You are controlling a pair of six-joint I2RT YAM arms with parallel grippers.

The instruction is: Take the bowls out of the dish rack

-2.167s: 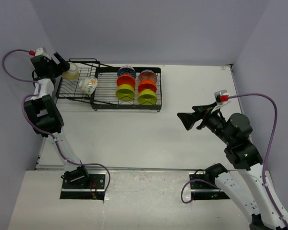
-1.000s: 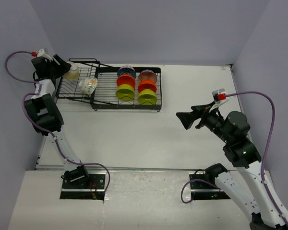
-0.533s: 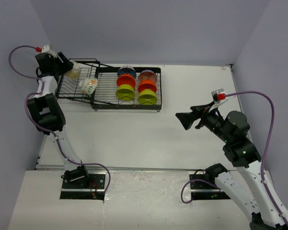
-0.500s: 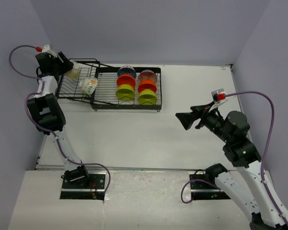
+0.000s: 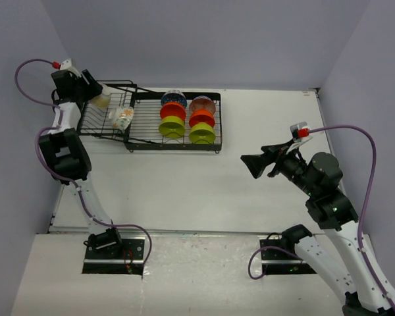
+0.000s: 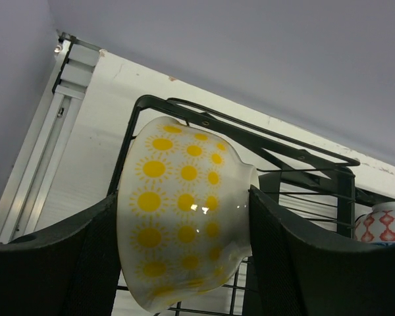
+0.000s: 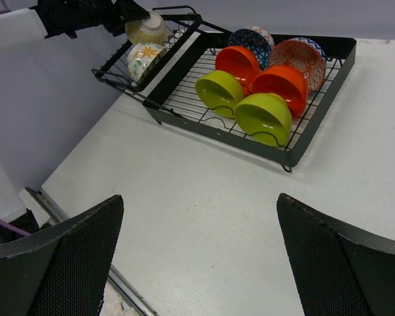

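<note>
At twelve o'clock on the surface [image 7: 355, 171], a rack [image 7: 217, 133] holds green bowls [image 7: 218, 92], orange bowls [image 7: 280, 82] and patterned bowls [image 7: 303, 56], at eleven o'clock the left hand [image 7: 137, 20] grips a cream bowl [image 7: 150, 29], and the right hand [image 7: 199, 197] gapes at three.

White left arm [image 5: 60, 153] stretches far left, left fingers [image 6: 280, 263] clamped on a cream sun-patterned bowl [image 6: 184, 217]; right fingers [image 7: 59, 257] gape wide, held aloft.

The dish rack's [image 6: 250, 131] basket wires are crowding just beyond the left gripper's [image 5: 97, 96] fingertips, which are clamping a sun-patterned bowl [image 6: 184, 217]; a floral bowl [image 5: 121, 118] is lying nearby. Ahead of the spread right gripper [image 5: 249, 162], bare table [image 7: 184, 197] is stretching to the rack.
</note>
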